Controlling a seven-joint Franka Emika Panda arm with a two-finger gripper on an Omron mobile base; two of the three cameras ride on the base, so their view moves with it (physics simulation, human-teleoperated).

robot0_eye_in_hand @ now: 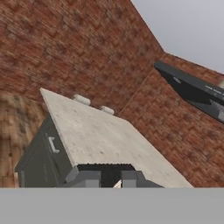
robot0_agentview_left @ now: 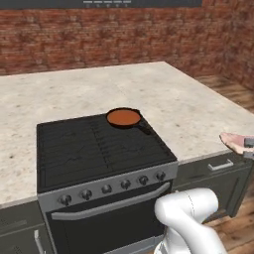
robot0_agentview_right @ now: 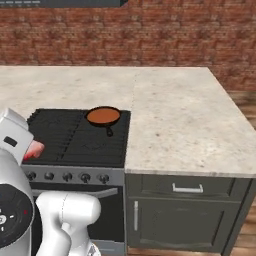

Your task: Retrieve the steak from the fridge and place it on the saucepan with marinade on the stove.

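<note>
steak (robot0_agentview_left: 233,141) out of fridge, right edge of frame | gripper (robot0_agentview_left: 249,149) clamped on it | saucepan (robot0_agentview_left: 124,118) with marinade (robot0_agentview_left: 123,117) centre, on stove (robot0_agentview_left: 99,149) | placing remains

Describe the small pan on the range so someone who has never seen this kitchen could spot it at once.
Find the black-topped steel-fronted stove set into the pale speckled stone counter before the red brick wall. At its back right corner sits a small shallow round dark saucepan with a short black handle. Its flat orange-brown marinade is the only colour on the dark grates.
</note>
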